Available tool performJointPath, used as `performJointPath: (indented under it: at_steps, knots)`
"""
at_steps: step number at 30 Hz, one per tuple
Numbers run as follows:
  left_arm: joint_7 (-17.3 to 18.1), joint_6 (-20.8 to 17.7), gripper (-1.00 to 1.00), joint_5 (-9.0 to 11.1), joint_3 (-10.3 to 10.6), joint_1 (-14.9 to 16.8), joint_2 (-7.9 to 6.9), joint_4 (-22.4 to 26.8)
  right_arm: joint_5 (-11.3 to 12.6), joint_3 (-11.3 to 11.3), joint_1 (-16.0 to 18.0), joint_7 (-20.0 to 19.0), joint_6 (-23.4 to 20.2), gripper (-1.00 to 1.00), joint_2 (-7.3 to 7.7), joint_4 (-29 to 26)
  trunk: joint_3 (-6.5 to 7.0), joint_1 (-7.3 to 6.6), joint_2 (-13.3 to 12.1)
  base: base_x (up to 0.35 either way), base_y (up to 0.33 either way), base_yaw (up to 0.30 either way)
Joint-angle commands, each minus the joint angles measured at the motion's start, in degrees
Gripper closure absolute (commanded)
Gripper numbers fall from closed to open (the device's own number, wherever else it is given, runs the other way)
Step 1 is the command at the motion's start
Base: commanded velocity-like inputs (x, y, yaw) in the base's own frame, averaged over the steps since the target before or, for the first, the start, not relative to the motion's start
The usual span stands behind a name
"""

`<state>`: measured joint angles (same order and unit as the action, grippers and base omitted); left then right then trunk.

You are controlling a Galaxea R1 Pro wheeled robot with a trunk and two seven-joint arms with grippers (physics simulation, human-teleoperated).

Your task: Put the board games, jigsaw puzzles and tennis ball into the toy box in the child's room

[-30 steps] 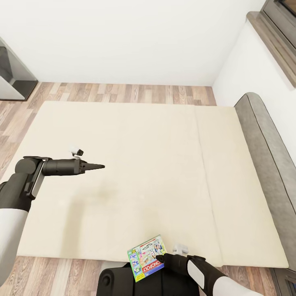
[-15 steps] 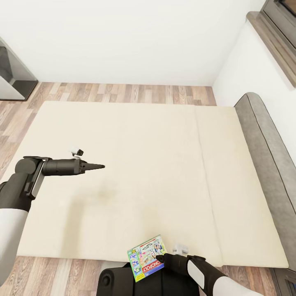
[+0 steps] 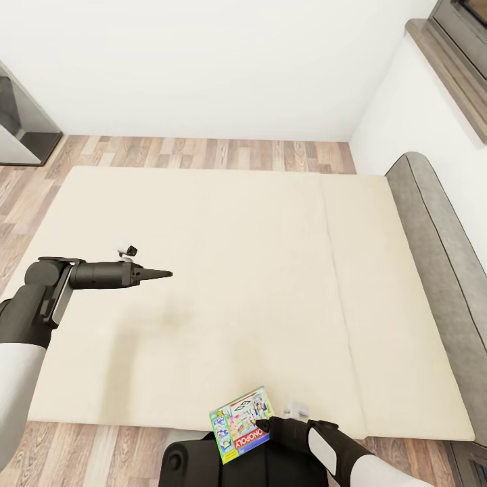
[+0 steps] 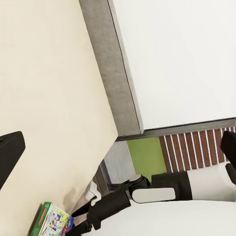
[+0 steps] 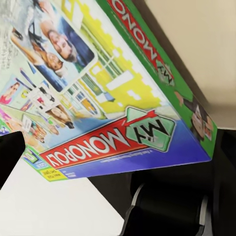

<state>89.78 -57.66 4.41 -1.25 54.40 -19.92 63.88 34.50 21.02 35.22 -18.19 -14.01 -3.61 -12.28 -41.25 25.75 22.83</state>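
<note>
Beige mattress of the large low bed (image 3: 223, 284) takes up the middle of the head view, with its grey headboard along the right edge, and nothing has shifted against the two earlier head pictures: arms, box and camera sit exactly as they did a second ago. At the bottom centre the flat green-and-blue board game box with a red band (image 3: 241, 423) hangs over the near edge of the mattress, above the robot's dark base, and the right gripper (image 3: 265, 426) is clenched on its lower right corner. The left gripper (image 3: 159, 274), at centre left, hovers over bare mattress with its fingers spread wide open, holding nothing.

From the left wrist camera, the same box (image 4: 51, 220) shows in the lower left corner, off the mattress edge, with the black right arm reaching to it.

From the right wrist camera, the printed lid of the box (image 5: 98, 93) spreads across the upper two thirds, tilted, one dark finger (image 5: 10, 152) at the left edge.

My judgement: this is a pause with the game already secured; no second game lies on the bed, and the carry to the toy box has not begun.
</note>
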Motion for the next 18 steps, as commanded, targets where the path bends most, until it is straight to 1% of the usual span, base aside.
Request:
performJointPath:
  at_steps: [1,3,7,12,18]
  knots:
    - [0.22,-0.61,-1.0,-0.01,0.02,0.01,-0.03,0.01,0.29,0.16,0.03,-0.34,-0.23,-1.0,0.03,-0.02,-0.06,0.03,0.09,0.0,0.0,0.0]
    - [0.22,-0.61,-1.0,-0.01,0.02,0.01,-0.03,0.01,0.3,0.16,0.03,-1.66,-0.23,-1.0,0.06,-0.02,-0.06,0.03,0.09,0.0,0.0,0.0]
    - [0.22,-0.61,-1.0,-0.01,0.02,0.01,-0.03,0.01,0.18,0.09,0.03,-5.71,-0.15,-1.0,0.15,-0.02,-0.06,0.03,0.09,0.0,0.0,0.0]
    - [0.22,-0.61,-1.0,-0.01,0.02,0.01,-0.03,0.01,0.12,0.12,0.03,-6.69,-0.14,-1.0,0.17,-0.02,-0.06,0.03,0.09,0.0,0.0,0.0]
    - [0.22,-0.61,-1.0,-0.01,0.02,0.02,-0.03,0.01,0.13,0.11,0.03,-6.92,-0.14,-1.0,0.18,-0.02,-0.06,0.03,0.09,0.0,0.0,0.0]
